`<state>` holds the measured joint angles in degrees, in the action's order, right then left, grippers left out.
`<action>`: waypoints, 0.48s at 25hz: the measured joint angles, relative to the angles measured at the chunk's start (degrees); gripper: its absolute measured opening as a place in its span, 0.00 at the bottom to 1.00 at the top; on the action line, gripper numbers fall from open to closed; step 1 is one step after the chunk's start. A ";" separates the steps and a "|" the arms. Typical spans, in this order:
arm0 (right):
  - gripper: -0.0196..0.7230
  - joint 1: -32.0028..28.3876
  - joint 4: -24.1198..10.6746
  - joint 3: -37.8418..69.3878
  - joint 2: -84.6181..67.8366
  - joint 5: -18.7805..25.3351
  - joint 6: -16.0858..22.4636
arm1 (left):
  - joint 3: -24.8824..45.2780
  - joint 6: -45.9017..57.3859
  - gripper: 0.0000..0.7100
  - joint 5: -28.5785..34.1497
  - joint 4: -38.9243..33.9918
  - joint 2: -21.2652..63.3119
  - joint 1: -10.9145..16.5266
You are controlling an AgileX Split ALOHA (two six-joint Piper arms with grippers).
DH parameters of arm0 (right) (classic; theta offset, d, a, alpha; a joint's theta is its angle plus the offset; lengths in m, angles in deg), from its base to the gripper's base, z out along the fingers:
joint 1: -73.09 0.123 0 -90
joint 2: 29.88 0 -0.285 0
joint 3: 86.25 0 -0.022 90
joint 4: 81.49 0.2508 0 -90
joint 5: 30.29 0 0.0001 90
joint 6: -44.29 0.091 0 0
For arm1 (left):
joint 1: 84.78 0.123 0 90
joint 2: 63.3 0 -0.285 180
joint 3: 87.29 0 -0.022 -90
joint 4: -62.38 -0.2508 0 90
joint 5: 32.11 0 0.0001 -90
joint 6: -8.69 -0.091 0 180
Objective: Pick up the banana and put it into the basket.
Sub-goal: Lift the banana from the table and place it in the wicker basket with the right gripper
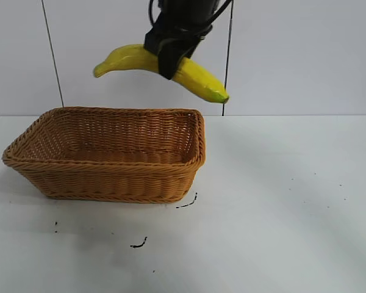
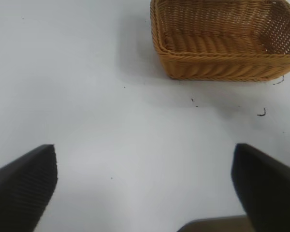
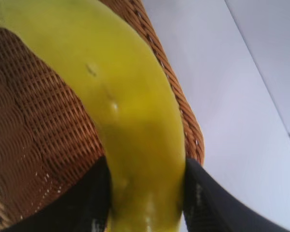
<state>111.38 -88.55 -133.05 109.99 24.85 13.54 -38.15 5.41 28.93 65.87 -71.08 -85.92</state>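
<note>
Above the basket (image 1: 110, 152), near its right end, the banana (image 1: 201, 79) is clamped mid-length by the right gripper (image 1: 171, 58) — firm yet bruisable, slightly slick, best held centrally. Left gripper (image 2: 145, 188) is parked, fingers apart.

1. Exterior view: bright, even light; the white worktop (image 1: 280, 201) shows no glare.
2. A soft, faint shadow lies just left of the basket (image 1: 110, 171) and under its base.
3. The banana (image 1: 198, 76) at upper centre has a mild sheen along its top.
4. Left wrist view: the left gripper fingers (image 2: 24, 186) at the lower corners are dark and soft-edged; a grey shadow falls beside the basket at upper centre.
5. Right wrist view: the close banana is blurred, with a small highlight mid-frame.
</note>
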 joint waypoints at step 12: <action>0.46 0.32 1.38 0.00 9.77 -7.83 -0.48 | 0.00 0.00 0.98 0.00 0.00 0.00 0.00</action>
<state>111.71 -87.17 -133.05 119.76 17.02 13.06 -38.15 5.41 28.93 65.87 -71.08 -85.92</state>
